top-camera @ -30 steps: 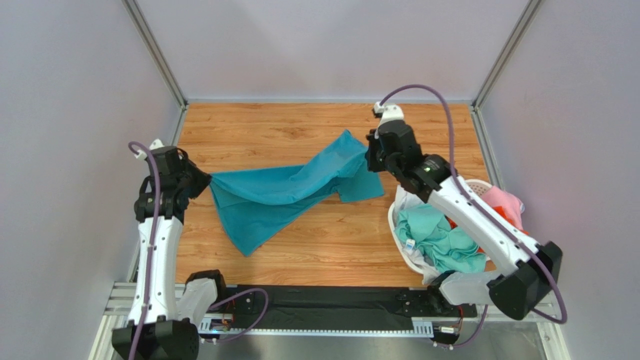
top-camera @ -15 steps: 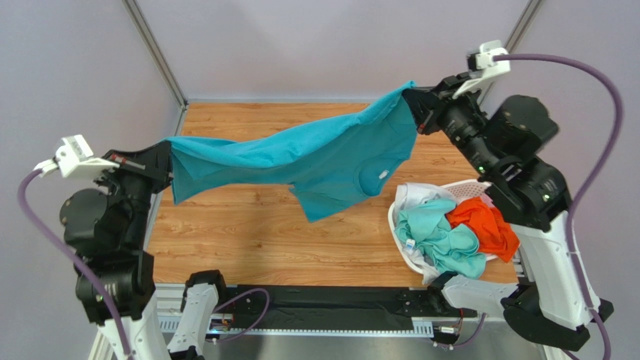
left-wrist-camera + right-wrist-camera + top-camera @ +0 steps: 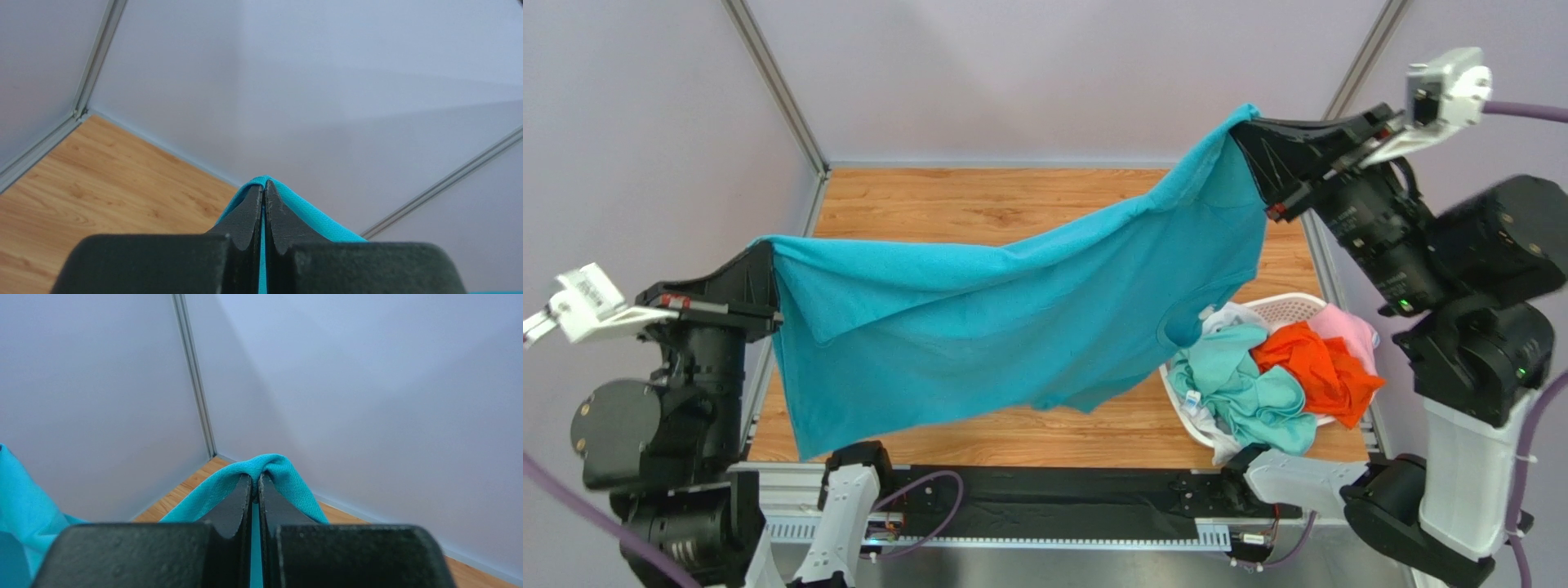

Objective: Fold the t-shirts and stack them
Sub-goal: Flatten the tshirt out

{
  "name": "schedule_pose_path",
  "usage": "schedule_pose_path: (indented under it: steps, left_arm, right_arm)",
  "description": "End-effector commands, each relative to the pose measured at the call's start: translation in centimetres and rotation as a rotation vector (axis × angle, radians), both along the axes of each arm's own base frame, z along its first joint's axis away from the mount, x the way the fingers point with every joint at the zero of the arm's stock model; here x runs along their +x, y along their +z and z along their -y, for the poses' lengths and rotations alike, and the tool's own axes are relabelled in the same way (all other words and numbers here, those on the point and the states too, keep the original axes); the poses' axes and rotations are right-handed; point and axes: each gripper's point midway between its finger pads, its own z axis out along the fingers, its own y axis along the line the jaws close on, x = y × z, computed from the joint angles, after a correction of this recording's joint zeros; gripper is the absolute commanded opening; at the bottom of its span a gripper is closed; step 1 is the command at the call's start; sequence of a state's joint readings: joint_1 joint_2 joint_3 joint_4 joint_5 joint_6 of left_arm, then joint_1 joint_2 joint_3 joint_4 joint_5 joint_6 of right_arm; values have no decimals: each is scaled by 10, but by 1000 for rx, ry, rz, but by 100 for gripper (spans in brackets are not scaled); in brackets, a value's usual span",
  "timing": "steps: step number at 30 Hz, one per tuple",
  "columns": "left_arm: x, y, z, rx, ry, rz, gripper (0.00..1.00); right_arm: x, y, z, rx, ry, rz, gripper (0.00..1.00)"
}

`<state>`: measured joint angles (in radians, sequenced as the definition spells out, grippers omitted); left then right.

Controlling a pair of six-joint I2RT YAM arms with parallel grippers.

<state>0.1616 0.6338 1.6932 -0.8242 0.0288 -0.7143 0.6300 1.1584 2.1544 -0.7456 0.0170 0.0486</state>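
The deep teal-blue t-shirt [image 3: 1014,306] hangs spread in the air between both arms, high above the wooden table [image 3: 928,202]. My left gripper [image 3: 765,260] is shut on one corner of it; in the left wrist view its jaws [image 3: 263,187] pinch the teal cloth [image 3: 307,214]. My right gripper [image 3: 1247,128] is shut on the opposite corner; in the right wrist view [image 3: 254,478] teal cloth [image 3: 288,478] drapes over the closed fingertips. The mint green [image 3: 1241,386], orange [image 3: 1314,361], pink [image 3: 1347,325] and white [image 3: 1210,321] t-shirts lie crumpled in the basket.
The white perforated laundry basket [image 3: 1290,303] stands at the table's right edge, below my right arm. Grey walls with metal corner posts [image 3: 775,80] enclose the table on three sides. A black bar [image 3: 1063,496] runs along the near edge.
Both arms have lifted the teal t-shirt off the table and raised it higher and wider apart. The shirt now hangs open as a broad sheet, nearer the camera.
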Motion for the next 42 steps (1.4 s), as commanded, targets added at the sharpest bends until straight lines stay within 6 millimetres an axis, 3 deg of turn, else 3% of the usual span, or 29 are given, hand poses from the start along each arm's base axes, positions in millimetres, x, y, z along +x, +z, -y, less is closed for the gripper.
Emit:
schedule_pose_path:
  steps: [1,2,4,5,6,7,8,9,10,11,12,13,14,16,17,18,19,20,21,22,25,26,27,29,30,31,34,37,42]
  left_arm:
    - [68,-49,-2,-42,-48,-207,0]
    - [96,-79,-5,-76,-57,-292,0]
    - [121,-116,-11,-113,-46,-397,0]
    - [142,-158,-16,-149,-30,-517,0]
    - [151,-180,-20,-168,-16,-576,0]
    - [159,-204,-22,-194,-1,-637,0]
    - [172,-249,-28,-218,28,-750,0]
    - [177,-271,-32,-230,51,-799,0]
    - [183,-292,-37,-258,85,-845,1]
    - [190,-318,-43,-265,114,-883,6]
    - [199,-347,-51,-268,161,-959,17]
    - [204,-361,-55,-275,188,-997,45]
    - [216,-380,-63,-266,219,-1053,55]
    - [231,-381,-69,-257,231,-1083,88]
    - [236,-385,-71,-240,234,-1108,99]
    - [239,-397,-75,-233,253,-1163,100]
    - [240,-397,-77,-228,264,-1183,100]
    - [240,-396,-78,-226,265,-1212,100]
    - [238,-396,-76,-215,250,-1221,100]
    - [234,-402,-74,-215,240,-1237,100]
    - [215,-415,-62,-220,181,-1268,100]
    - [210,-412,-50,-235,119,-1253,100]
    - [200,-426,-43,-234,79,-1275,100]
    - [189,-426,-26,-241,-6,-1256,100]
    - [182,-430,-18,-233,-34,-1263,100]
    - [171,-441,-12,-239,-48,-1287,100]
    - [164,-446,6,-223,-120,-1263,95]
    - [166,-449,11,-230,-148,-1253,82]
    - [172,-462,3,-214,-100,-1300,65]
  right_arm:
    - [73,-46,-27,-113,-114,-117,0]
    - [105,-68,-40,-140,-131,-170,0]
    - [144,-90,-50,-129,-124,-231,0]
    - [171,-104,-38,-116,-165,-272,0]
    - [204,-146,-59,-129,-94,-376,0]
    - [223,-166,-61,-132,-88,-416,0]
    - [241,-180,-61,-140,-62,-424,0]
    - [258,-204,-65,-155,-59,-462,0]
    - [281,-249,-74,-194,-51,-539,0]
    - [294,-274,-79,-209,-44,-571,0]
    - [303,-295,-86,-224,-23,-600,0]
    - [321,-343,-91,-253,-30,-677,0]
    - [331,-353,-93,-265,-39,-686,1]
    - [354,-389,-90,-310,-87,-743,6]
    - [358,-397,-87,-325,-106,-761,13]
    - [362,-404,-86,-340,-119,-779,46]
    - [361,-408,-85,-352,-123,-797,59]
    - [356,-414,-83,-361,-125,-827,84]
    - [353,-414,-81,-360,-132,-835,97]
    - [351,-413,-81,-346,-134,-836,100]
    - [325,-408,-71,-325,-144,-875,100]
    - [312,-389,-72,-281,-142,-866,100]
    - [295,-408,-75,-293,-128,-909,100]
    - [269,-412,-84,-289,-97,-926,100]
    - [250,-397,-86,-275,-80,-902,100]
    - [227,-425,-97,-306,-53,-939,100]
    - [173,-455,-121,-337,25,-970,100]
    - [136,-489,-133,-382,64,-1033,100]
    - [101,-538,-128,-451,55,-1142,100]
